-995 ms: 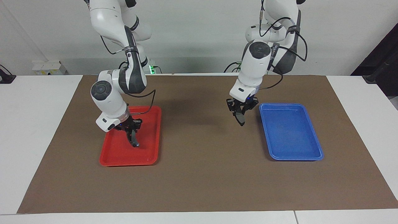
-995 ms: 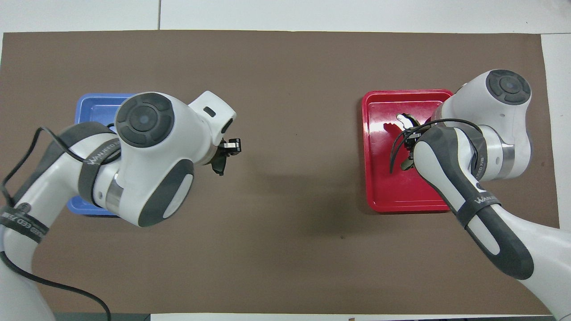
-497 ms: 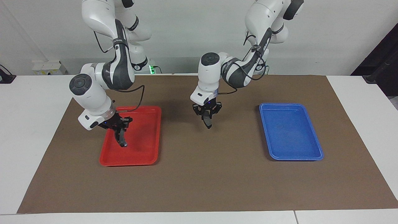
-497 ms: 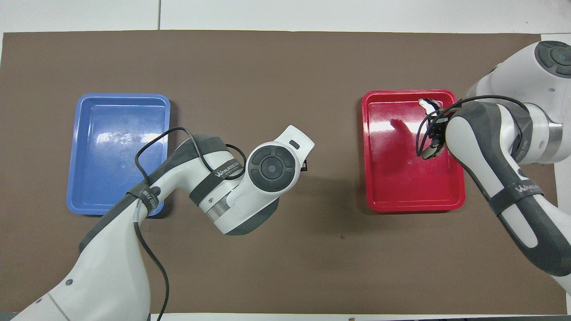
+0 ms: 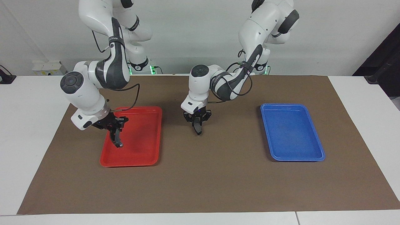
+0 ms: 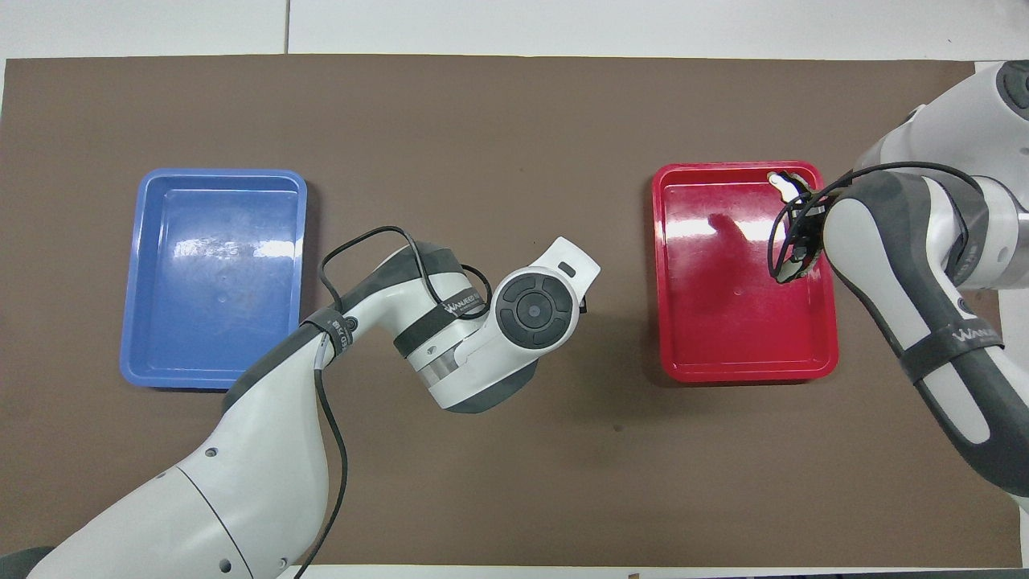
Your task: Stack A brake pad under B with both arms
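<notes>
The A brake pad (image 5: 197, 127), a short, flat, dark-grey piece, hung on edge with one end pointing down, pinched in the left gripper (image 5: 197, 120) over the bare brown mat between the two trays, clear of the surface. B (image 5: 117, 137), a longer, thin, dark curved piece, hung end-down in the same way, clamped in the right gripper (image 5: 113, 126) over the red tray (image 5: 147, 156) near the edge toward the right arm's end of the table. In the overhead view the left arm's wrist covered the pad, and only a sliver of B showed beside the right arm's forearm.
</notes>
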### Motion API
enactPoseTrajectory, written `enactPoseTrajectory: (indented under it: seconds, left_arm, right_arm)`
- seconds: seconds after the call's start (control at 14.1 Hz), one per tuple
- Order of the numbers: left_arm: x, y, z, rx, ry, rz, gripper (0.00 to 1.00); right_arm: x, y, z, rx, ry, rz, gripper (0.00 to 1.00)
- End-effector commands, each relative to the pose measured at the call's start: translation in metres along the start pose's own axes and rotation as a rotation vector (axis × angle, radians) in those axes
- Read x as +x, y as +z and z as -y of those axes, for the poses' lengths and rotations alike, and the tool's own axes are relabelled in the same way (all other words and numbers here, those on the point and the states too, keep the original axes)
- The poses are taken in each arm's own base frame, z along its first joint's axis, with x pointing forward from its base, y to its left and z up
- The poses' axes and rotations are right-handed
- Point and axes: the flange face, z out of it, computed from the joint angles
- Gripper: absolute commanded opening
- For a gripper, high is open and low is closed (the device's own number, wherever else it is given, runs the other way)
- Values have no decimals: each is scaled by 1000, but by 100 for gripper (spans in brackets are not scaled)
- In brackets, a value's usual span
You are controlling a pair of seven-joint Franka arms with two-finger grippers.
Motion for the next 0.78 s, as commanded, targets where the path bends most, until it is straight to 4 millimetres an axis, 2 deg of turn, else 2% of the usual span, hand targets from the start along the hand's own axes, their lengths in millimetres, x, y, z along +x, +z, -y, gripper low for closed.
enactPoseTrajectory:
  seconds: [0.0,0.5,0.64,0.71]
  left_arm:
    - [1,4,-8,-4,-9,-19,2]
    - [-2,6,-9,-6,1,-24,4]
    - [-2,8,-8,-8,1,-24,11]
    - [-2,8,-8,-8,4,-25,18]
  right_arm:
    - [-1,-8,-2,-1,-22,4,0]
    - [-1,-7,-1,-1,-20,7,0]
    - [-1,-7,0,-1,-22,7,0]
    - [-1,-7,-1,-1,-22,7,0]
